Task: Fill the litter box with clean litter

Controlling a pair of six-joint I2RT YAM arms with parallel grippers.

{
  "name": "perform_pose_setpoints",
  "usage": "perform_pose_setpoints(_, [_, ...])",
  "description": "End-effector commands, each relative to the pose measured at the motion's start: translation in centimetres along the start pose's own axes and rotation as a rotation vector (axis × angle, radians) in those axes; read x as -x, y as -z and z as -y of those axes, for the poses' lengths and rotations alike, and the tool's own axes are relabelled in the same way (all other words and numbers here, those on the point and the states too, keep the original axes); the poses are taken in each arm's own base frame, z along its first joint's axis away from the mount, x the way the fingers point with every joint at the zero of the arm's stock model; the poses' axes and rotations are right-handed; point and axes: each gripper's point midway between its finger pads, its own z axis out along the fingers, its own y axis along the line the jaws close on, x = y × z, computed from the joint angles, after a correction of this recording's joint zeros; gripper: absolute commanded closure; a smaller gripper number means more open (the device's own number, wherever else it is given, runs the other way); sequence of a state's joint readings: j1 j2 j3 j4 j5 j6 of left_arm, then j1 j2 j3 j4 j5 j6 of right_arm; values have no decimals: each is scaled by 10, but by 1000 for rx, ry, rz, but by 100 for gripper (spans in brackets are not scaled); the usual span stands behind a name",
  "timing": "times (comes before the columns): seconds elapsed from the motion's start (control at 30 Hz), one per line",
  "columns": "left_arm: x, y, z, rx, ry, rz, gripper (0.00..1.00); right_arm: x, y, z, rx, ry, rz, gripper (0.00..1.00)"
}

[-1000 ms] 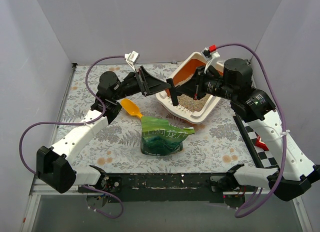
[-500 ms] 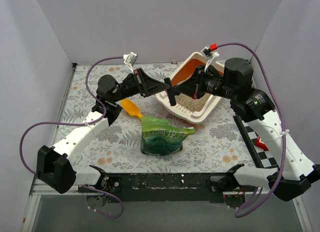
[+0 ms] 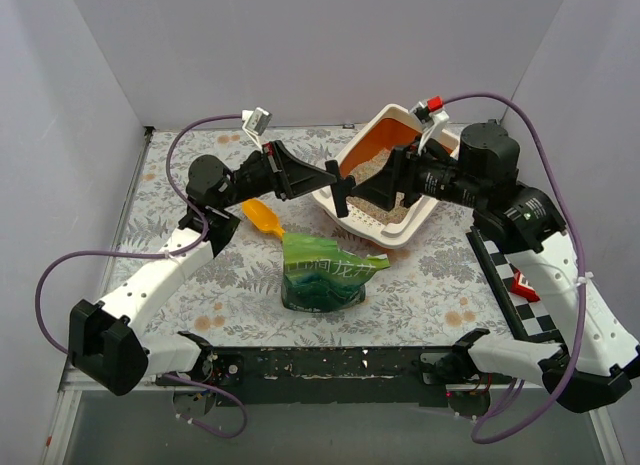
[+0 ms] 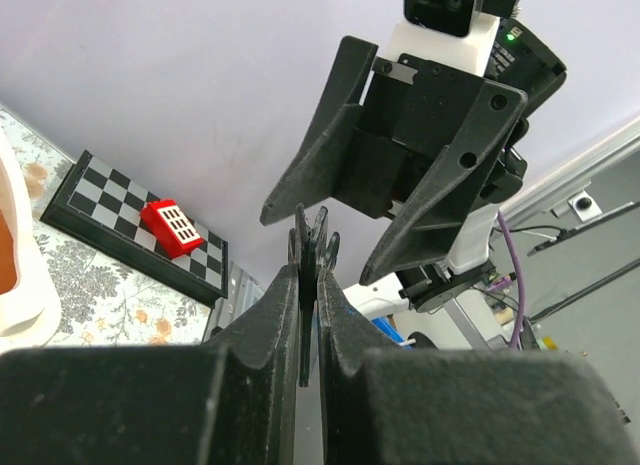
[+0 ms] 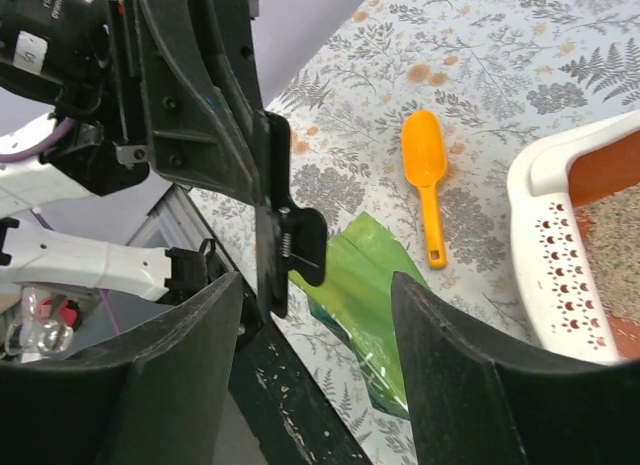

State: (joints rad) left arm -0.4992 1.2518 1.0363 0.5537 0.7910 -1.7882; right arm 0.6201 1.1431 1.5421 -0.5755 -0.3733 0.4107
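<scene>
The cream litter box (image 3: pixel 420 223) with its orange inside sits tilted at the back right, and beige clean litter (image 3: pixel 388 202) lies in it. It also shows in the right wrist view as the litter box (image 5: pixel 545 230) with clean litter (image 5: pixel 612 270). Over its left rim, my left gripper (image 3: pixel 328 173) is shut on a black spring clip (image 3: pixel 344 192); up close, my left gripper (image 4: pixel 308 257) pinches the clip (image 4: pixel 304 285). My right gripper (image 3: pixel 368 185) faces it, open and empty. Between the spread fingers of my right gripper (image 5: pixel 315 360) the clip (image 5: pixel 290 247) hangs free.
A crinkled green bag (image 3: pixel 322 272) stands at the middle front, with an orange scoop (image 3: pixel 262 216) lying behind it on the floral cloth. A checkerboard (image 3: pixel 508 281) with a red block (image 3: pixel 523 286) lies along the right edge.
My right gripper has opened off the clip and drawn back to the right. My left gripper has shut on the clip.
</scene>
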Motion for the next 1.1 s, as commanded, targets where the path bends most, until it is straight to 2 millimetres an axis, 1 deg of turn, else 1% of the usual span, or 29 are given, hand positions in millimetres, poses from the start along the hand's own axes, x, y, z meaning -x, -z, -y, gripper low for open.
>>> perform_pose_setpoints(0.0, [-4, 10, 29, -63, -79, -20, 100, 15, 27, -11, -4, 101, 64, 30])
perform_pose_setpoints(0.13, [-7, 12, 33, -83, -78, -38, 100, 10, 24, -17, 46, 105, 45, 29])
perform_pose_setpoints(0.23, [-9, 12, 36, -100, -69, -47, 100, 9, 20, -31, 141, 99, 48, 29])
perform_pose_setpoints(0.37, [-11, 14, 40, -106, -70, -56, 100, 8, 15, -43, 225, 79, 37, 30])
perform_pose_setpoints(0.47, [-11, 14, 42, -111, -75, -57, 100, 4, 9, -42, 247, 58, 19, 31])
perform_pose_setpoints(0.7, [-11, 15, 45, -119, -76, -60, 100, 2, 1, -41, 262, 37, 12, 34])
perform_pose_setpoints(0.83, [-11, 14, 45, -127, -71, -61, 100, 1, -3, -40, 271, 35, 9, 39])
perform_pose_setpoints(0.9, [-12, 14, 44, -132, -64, -66, 100, 0, -5, -39, 275, 33, 7, 52])
perform_pose_setpoints(0.93, [-12, 15, 45, -135, -65, -68, 100, -1, -6, -39, 277, 37, 7, 67])
perform_pose_setpoints(0.97, [-14, 15, 44, -134, -62, -72, 100, -1, -6, -38, 277, 41, 8, 85])
perform_pose_setpoints(1.0, [-15, 16, 44, -132, -59, -74, 96, 1, -5, -37, 264, 43, 15, 98])
perform_pose_setpoints(1.03, [-16, 17, 44, -131, -62, -78, 84, 2, -3, -36, 252, 56, 31, 99])
perform_pose_setpoints(1.07, [-19, 18, 43, -127, -66, -91, 70, 5, 2, -37, 247, 78, 50, 99])
